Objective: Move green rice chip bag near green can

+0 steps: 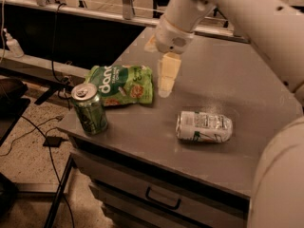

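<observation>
The green rice chip bag [121, 84] lies flat on the grey table [247, 94], near its left edge. The green can [89, 109] stands upright at the front left corner, just in front of the bag and almost touching it. My gripper [160, 66] hangs above the table just right of the bag, raised off it and holding nothing. Its cream fingers [167, 74] stand apart, one low by the bag's right edge, the other partly hidden behind the wrist.
A silver-white can with green stripes [204, 126] lies on its side to the right front. The table has a drawer with a dark handle [163, 198]. Cables run over the floor at the left. My white arm fills the right side.
</observation>
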Robot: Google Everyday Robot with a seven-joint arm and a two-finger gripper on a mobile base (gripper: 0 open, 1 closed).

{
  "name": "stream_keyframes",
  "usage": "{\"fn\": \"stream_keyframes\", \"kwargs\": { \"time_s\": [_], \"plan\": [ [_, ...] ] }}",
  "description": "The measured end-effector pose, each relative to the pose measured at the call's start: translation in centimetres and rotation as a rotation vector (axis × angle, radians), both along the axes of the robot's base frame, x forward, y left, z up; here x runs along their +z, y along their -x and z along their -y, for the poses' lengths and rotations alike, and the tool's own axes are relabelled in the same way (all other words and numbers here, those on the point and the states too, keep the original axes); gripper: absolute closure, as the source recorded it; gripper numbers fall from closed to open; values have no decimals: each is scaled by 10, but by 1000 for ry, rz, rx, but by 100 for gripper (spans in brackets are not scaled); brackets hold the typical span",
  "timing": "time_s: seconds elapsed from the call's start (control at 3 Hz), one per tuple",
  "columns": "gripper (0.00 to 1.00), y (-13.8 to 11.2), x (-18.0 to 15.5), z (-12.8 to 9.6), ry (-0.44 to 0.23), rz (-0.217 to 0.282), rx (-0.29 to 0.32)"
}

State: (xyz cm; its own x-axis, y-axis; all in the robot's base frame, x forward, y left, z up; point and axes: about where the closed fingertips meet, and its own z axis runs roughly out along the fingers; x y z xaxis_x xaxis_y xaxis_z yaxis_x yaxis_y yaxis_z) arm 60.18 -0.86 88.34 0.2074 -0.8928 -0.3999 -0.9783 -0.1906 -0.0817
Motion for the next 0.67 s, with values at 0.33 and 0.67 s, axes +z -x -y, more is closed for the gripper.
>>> {"fn": "stream_keyframes", "kwargs": {
  "time_s": [0.33,0.67],
  "plan": [
    [0,-7,35,52,51,97,-88],
    [0,-7,35,52,51,97,-88]
  ]
}}
